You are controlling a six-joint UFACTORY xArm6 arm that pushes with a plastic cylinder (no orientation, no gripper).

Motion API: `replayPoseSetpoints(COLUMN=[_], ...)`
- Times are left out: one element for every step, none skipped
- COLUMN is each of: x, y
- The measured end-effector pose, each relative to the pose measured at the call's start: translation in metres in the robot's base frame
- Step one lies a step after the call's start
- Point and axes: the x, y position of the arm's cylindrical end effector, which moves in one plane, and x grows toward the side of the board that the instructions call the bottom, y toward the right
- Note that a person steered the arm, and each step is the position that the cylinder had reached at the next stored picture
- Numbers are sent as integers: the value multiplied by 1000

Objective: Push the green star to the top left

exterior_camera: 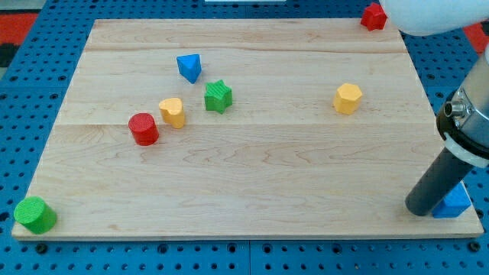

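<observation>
**Green star sits left of centre; my tip rests at the far bottom right corner**

Taking the green star-shaped block [218, 96] as the landmark, and reading from the view's left: a green cylinder block [34, 215] stands far down and to the left of it, at the bottom left corner of the pale wooden table [252, 176]; a red cylinder block [143, 128] lies to the star's lower left, and a small yellow rounded block [173, 111] sits between the two, just beside the red cylinder and near the star without touching it; a blue triangular block [189, 66] stands just above and to the left of the star, apart from it. The star itself lies in the table's upper left half, well short of the top left corner. To the star's right, well apart, is a yellow hexagonal block [348, 98]; a red block [374, 16], shape unclear, sits far up and right at the table's top edge; my tip [422, 208] is far to the star's lower right, touching or just beside a blue block [456, 204] partly hidden behind the dark rod. The arm carries no gripper, only the rod.
</observation>
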Motion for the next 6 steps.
replayPoseSetpoints(x=[-16,-41,-71,-101,-132,-165], y=[-12,-34,-65,-111,-146,-186])
